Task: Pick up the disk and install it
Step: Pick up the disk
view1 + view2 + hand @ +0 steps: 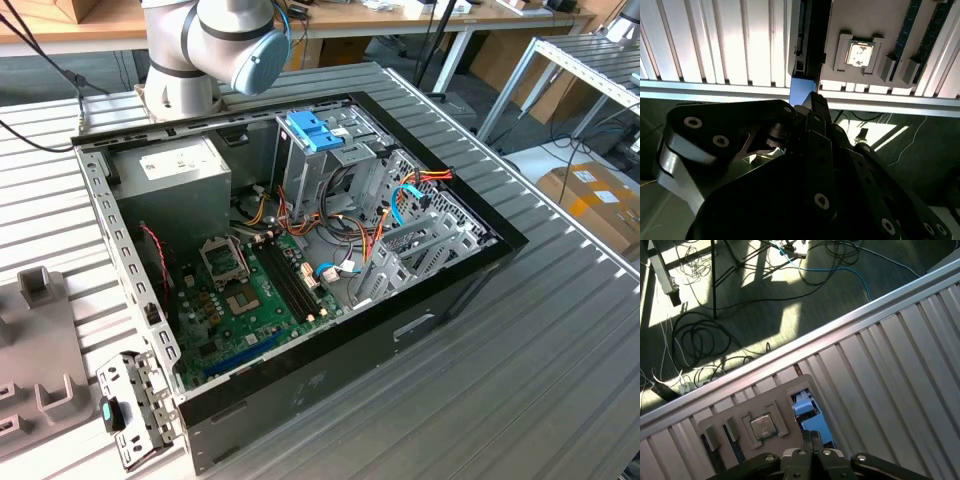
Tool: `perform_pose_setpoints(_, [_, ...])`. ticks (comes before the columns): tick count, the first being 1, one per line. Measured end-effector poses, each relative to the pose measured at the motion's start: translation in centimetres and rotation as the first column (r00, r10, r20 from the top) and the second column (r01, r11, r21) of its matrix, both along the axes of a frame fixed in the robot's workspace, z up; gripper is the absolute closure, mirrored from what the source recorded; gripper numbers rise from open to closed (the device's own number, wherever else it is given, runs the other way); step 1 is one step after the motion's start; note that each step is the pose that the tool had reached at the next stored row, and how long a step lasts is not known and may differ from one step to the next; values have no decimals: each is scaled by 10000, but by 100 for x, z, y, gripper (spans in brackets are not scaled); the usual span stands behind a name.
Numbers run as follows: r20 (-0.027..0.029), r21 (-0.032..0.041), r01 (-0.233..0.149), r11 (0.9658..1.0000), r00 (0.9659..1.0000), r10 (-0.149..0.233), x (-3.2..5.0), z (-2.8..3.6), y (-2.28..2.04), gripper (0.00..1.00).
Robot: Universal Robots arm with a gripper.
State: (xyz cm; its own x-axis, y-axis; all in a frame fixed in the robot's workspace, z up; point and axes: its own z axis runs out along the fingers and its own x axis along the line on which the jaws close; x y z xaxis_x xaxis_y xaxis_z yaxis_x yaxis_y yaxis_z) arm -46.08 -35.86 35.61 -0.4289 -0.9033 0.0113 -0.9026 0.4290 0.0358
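Exterior view's left holds a grey moulded tray (40, 330), and beside it the open computer case (330, 370) sits on the slatted table (540, 380). Over in the first wrist view, a processor chip (762, 426) lies in a grey fixture (735, 412). The disk (807, 410) shows its light-blue rail just beside the chip, and the gripper (812, 439), fingers pressed together, is well above the table.
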Motion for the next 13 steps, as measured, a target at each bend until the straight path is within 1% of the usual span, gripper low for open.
perform_pose_setpoints(1, [1, 0, -179, 9998, 9998, 179, 0, 0, 0, 89])
perform_pose_setpoints(2, [4, 0, -490, 9988, 9988, 490, 0, 0, 0, 89])
perform_pose_setpoints(3, [6, 0, -860, 9963, 9963, 860, 0, 0, 0, 89])
perform_pose_setpoints(5, [8, 0, -1299, 9915, 9915, 1299, 0, 0, 0, 89])
perform_pose_setpoints(7, [11, -1, -1891, 9820, 9820, 1891, 0, 0, 0, 89])
perform_pose_setpoints(9, [15, -2, -2602, 9655, 9655, 2602, 0, 0, 0, 89])
perform_pose_setpoints(10, [17, -2, -2782, 9605, 9605, 2782, 0, -1, 0, 89])
perform_pose_setpoints(11, [18, -4, -2878, 9577, 9577, 2878, 0, 0, 3, 89])
perform_pose_setpoints(13, [37, -6, -2981, 9545, 9545, 2981, 0, -1, 6, 89])
